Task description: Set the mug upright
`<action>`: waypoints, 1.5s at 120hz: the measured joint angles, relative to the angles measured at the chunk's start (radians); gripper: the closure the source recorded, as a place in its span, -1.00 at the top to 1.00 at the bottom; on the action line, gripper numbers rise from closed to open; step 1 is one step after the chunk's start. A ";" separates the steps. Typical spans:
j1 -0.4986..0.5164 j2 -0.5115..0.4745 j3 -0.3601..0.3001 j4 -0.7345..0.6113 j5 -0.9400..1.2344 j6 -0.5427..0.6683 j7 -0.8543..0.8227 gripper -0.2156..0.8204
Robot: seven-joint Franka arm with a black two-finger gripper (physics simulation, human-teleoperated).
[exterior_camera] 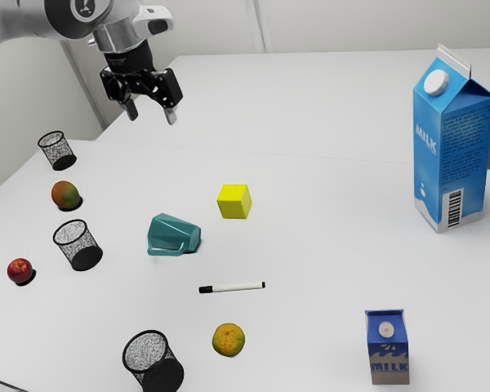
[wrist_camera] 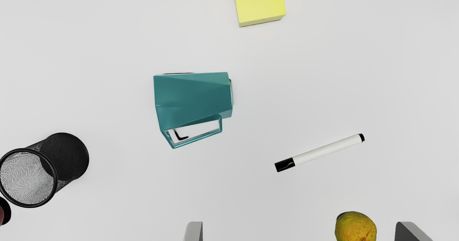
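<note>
Gripper [exterior_camera: 152, 114] hung in the air over the table [exterior_camera: 327, 245], up toward the exterior view's upper left, well above the tabletop. Its two fingertips [wrist_camera: 194, 232] stood wide apart, with nothing held between them; the wrist view had them well separated. The teal mug [exterior_camera: 173, 234] lay on its side on the tabletop, not upright, untouched by the gripper. Its wider end faced the middle mesh cup [exterior_camera: 77, 245], its narrower end pointed toward the exterior view's right, and its angular handle lay along the flank facing the exterior camera. Yellow cube [exterior_camera: 233, 202] sat near the mug, beyond its narrow end. White marker [exterior_camera: 241, 287] with black cap lay on the exterior camera's side of the mug, an orange fruit [exterior_camera: 229, 340] nearer that camera again. Of the other mesh cups, one [exterior_camera: 59, 151] stood at the far left of the exterior view, another [exterior_camera: 153, 359] in the foreground. Mango [exterior_camera: 65, 195] rested between the two farther cups; red apple [exterior_camera: 20, 270] near the middle one. Toward the exterior view's right: a tall blue milk carton [exterior_camera: 451, 151], standing, and a small milk carton [exterior_camera: 388, 351] closer to the camera, also standing.
</note>
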 joint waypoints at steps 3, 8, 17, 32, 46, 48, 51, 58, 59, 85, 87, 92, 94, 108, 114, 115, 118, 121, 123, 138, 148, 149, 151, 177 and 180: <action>-0.001 0.000 0.000 0.000 0.000 0.000 -0.001 0.54; -0.003 0.000 0.000 0.000 0.000 0.000 -0.001 0.54; -0.008 -0.004 0.000 -0.005 0.000 0.001 -0.002 0.54; -0.018 -0.022 0.000 -0.027 0.000 0.002 -0.003 0.54; -0.034 -0.048 0.006 -0.057 0.002 -0.003 -0.002 0.54; -0.037 -0.053 0.008 -0.064 0.002 -0.004 -0.001 0.54; -0.044 -0.060 0.014 -0.074 0.002 -0.005 0.000 0.54; -0.050 -0.072 0.022 -0.092 -0.002 -0.006 0.004 0.54; -0.051 -0.073 0.023 -0.094 -0.003 -0.006 0.005 0.54; 0.047 -0.089 0.069 -0.167 -0.075 0.022 0.053 0.54; 0.059 -0.089 0.072 -0.175 -0.082 0.028 0.059 0.54; 0.093 -0.090 0.077 -0.194 -0.102 0.040 0.074 0.54; 0.105 -0.091 0.078 -0.201 -0.109 0.046 0.081 0.54; 0.161 -0.091 0.084 -0.272 -0.165 0.106 0.130 0.54; 0.177 -0.089 0.086 -0.306 -0.195 0.142 0.158 0.54; 0.179 -0.089 0.086 -0.312 -0.200 0.147 0.163 0.54; 0.186 -0.088 0.088 -0.329 -0.217 0.165 0.178 0.54; 0.193 -0.086 0.088 -0.347 -0.234 0.183 0.193 0.54; 0.198 -0.086 0.089 -0.357 -0.246 0.194 0.204 0.54; 0.231 -0.072 0.099 -0.430 -0.334 0.278 0.289 0.54; 0.259 -0.052 0.101 -0.446 -0.372 0.319 0.344 0.54; 0.261 -0.051 0.101 -0.447 -0.375 0.322 0.349 0.54; 0.267 -0.047 0.101 -0.450 -0.382 0.328 0.360 0.54; 0.331 0.010 0.101 -0.480 -0.465 0.388 0.492 0.54; 0.336 0.017 0.101 -0.481 -0.472 0.393 0.505 0.54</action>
